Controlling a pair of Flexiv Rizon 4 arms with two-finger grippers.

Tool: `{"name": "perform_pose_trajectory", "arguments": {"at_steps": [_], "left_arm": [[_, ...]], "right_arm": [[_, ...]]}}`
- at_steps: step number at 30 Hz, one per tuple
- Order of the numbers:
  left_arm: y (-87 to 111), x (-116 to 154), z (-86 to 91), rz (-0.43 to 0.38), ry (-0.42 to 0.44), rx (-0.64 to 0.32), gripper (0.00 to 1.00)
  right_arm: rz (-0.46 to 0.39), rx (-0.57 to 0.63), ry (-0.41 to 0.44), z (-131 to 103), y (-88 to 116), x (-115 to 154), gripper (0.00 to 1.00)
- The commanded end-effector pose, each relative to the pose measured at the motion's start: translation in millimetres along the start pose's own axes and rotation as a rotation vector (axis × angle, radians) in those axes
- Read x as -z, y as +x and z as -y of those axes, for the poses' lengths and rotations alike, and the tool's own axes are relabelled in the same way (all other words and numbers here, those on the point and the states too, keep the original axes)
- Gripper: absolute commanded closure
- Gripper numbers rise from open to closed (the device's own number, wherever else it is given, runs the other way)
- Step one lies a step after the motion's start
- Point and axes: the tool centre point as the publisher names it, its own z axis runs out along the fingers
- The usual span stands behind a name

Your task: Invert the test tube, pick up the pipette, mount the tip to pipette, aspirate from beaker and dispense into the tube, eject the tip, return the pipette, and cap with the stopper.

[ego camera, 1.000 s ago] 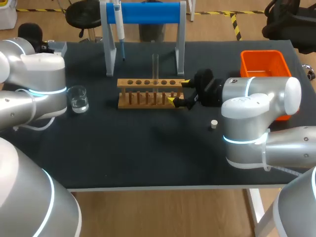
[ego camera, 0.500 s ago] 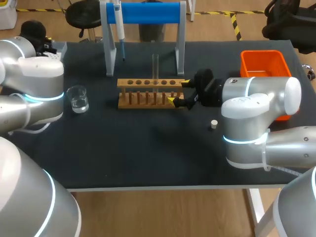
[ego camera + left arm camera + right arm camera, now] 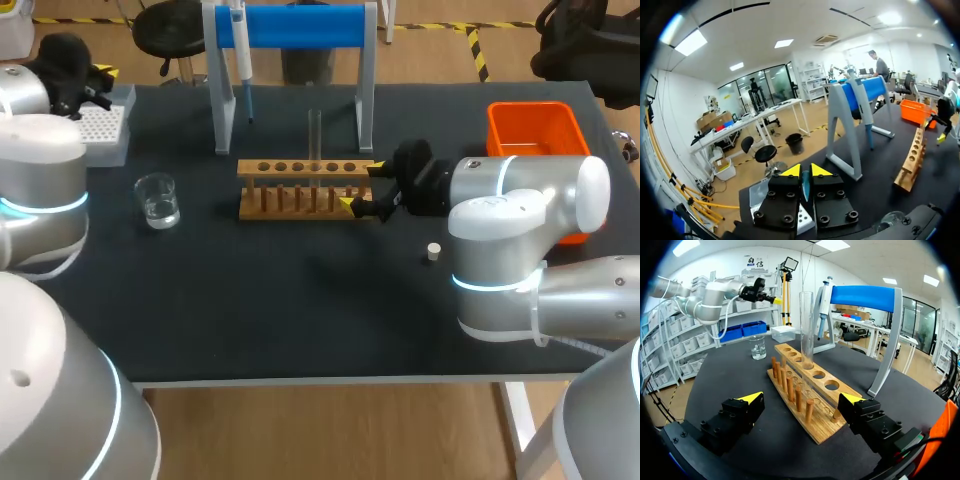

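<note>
Right claw (image 3: 360,185) wide open at the rack's end; left claw (image 3: 98,75) shut at the desk's (image 3: 300,310) far left corner.

The test tube (image 3: 314,132) stands upright in the wooden rack (image 3: 300,188) mid-desk, whose right end lies between the right claw's spread fingers. The left claw's tips are closed on what looks like a pipette tip, just above the tip box (image 3: 100,128). The pipette (image 3: 241,55) hangs on the blue stand (image 3: 300,25) at the far edge. The beaker (image 3: 158,200) sits left of the rack and the stopper (image 3: 433,251) right of it.

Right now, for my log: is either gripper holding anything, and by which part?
One thing is held: the left gripper is shut on what looks like a pipette tip, by the tip box; the right gripper is open, straddling the rack.
</note>
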Motion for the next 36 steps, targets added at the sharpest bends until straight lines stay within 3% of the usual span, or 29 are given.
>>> {"name": "perform_pose_trajectory", "arguments": {"at_steps": [1, 11, 15, 17, 23, 28, 36], "left_arm": [[-3.1, 17, 0.1, -0.095, -0.003, -0.001, 1.0], [-3.1, 17, 0.1, -0.095, -0.003, -0.001, 1.0], [27.4, 16, 16.2, -0.265, -0.009, -0.108, 1.0], [45.3, 24, 26.0, -0.327, -0.057, -0.158, 1.0], [99.2, 47, 54.3, -0.52, -0.074, -0.26, 1.0], [141.1, 59, 72.8, -0.641, -0.104, -0.32, 1.0], [198.6, 64, 95.1, -0.76, -0.074, -0.326, 1.0]], "right_arm": [[0.0, 0.001, -0.001, 1, 0, 0, 0.0], [0.0, 0.001, -0.001, 1, 0, 0, 0.0], [0.0, 0.001, -0.001, 1, 0, 0, 0.0], [0.0, 0.001, -0.001, 1, 0, 0, 0.0], [0.0, 0.001, -0.001, 1, 0, 0, 0.0], [0.0, 0.001, -0.001, 1, 0, 0, 0.0], [0.0, 0.001, -0.001, 1, 0, 0, 0.0]]}}
